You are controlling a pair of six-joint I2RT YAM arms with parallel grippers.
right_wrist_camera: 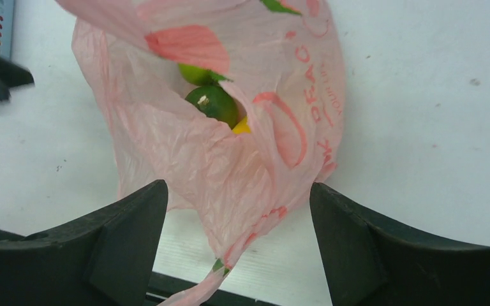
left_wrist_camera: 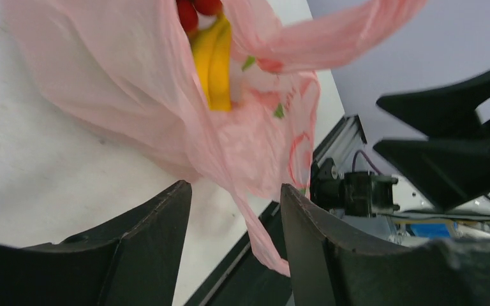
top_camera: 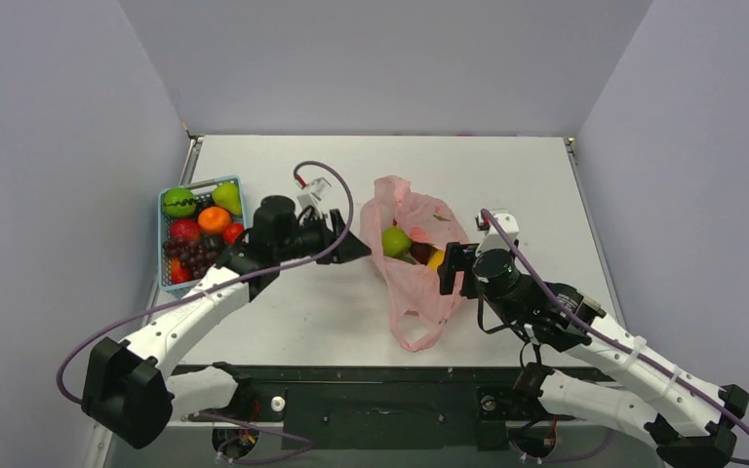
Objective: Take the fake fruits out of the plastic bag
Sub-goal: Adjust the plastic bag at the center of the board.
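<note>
One plastic bag (top_camera: 412,292) lies mid-surface (top_camera: 283,312) between left pincer (left_wrist_camera: 235,188) and right pincer (right_wrist_camera: 237,186), the left half open, the right spread wide, both holding nothing; inside, green apple (top_camera: 396,241), bananas (left_wrist_camera: 214,60); one fruit-filled blue basket (top_camera: 168,195) beside the left arm.

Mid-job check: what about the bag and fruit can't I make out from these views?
- Top view: bag plastic hides all but the apple and slivers of yellow and red, so no fruit count.
- Left wrist: red fruits cut off by the top edge.
- Right wrist: dark green fruit half covered by plastic; type unclear.
- Top view: left arm hides part of the basket.
</note>
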